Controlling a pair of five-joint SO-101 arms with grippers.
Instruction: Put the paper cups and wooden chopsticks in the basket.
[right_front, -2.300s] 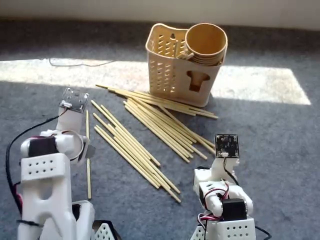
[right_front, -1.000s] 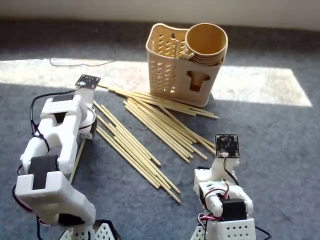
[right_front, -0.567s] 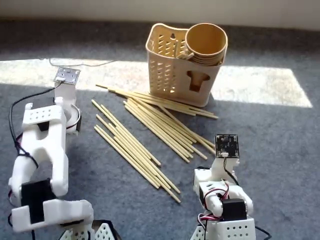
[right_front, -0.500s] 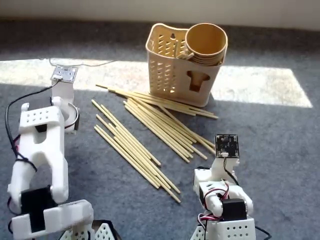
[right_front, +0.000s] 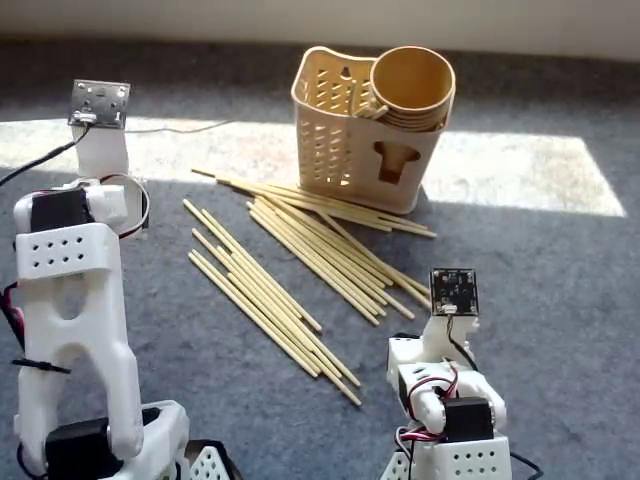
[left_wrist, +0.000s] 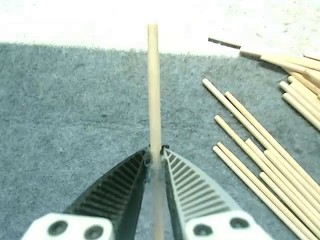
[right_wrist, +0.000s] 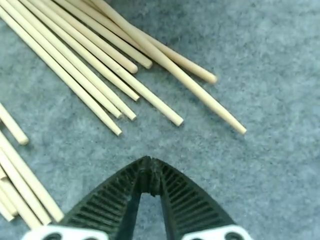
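The left tool (left_wrist: 156, 150) pinches one wooden chopstick (left_wrist: 153, 85), the right tool (right_wrist: 149, 175) is closed empty, and the basket (right_front: 340, 160) stands at 1 o'clock from the loose chopsticks (right_front: 325, 252).

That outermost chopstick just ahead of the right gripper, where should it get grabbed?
Take the chopstick near its tapered end, from above, jaws across it: it lies flat on the carpet, and that end pokes clear of the other chopsticks, leaving the right gripper room.
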